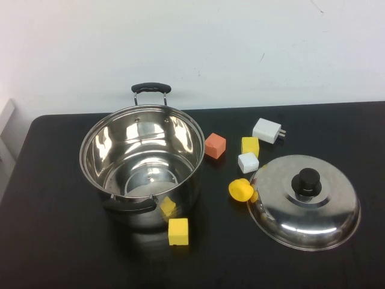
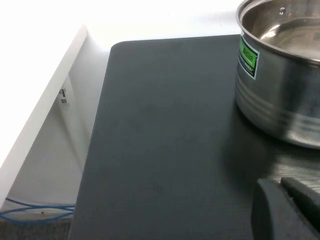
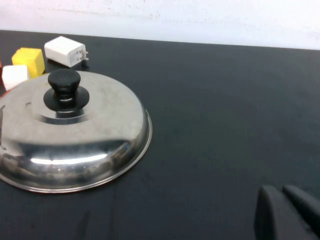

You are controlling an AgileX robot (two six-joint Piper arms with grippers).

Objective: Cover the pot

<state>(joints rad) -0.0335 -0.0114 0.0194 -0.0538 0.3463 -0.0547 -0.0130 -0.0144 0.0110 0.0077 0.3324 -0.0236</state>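
Observation:
The large shiny steel pot (image 1: 142, 165) with two black side handles stands uncovered and empty at the table's left-middle; it also shows in the left wrist view (image 2: 280, 80). The domed steel lid (image 1: 304, 201) with a black knob (image 1: 307, 180) lies on the table to the pot's right, also in the right wrist view (image 3: 70, 132). My left gripper (image 2: 280, 187) is shut and empty, low over the table beside the pot. My right gripper (image 3: 280, 192) is shut and empty, over bare table beside the lid. Neither gripper shows in the high view.
Small blocks lie between pot and lid: an orange cube (image 1: 215, 146), a yellow cube (image 1: 250, 146), a white cube (image 1: 248, 162), a yellow rounded piece (image 1: 240, 189) and a yellow cube (image 1: 178, 232) in front of the pot. A white plug adapter (image 1: 267, 130) lies behind. The table's left edge (image 2: 97, 135) is near.

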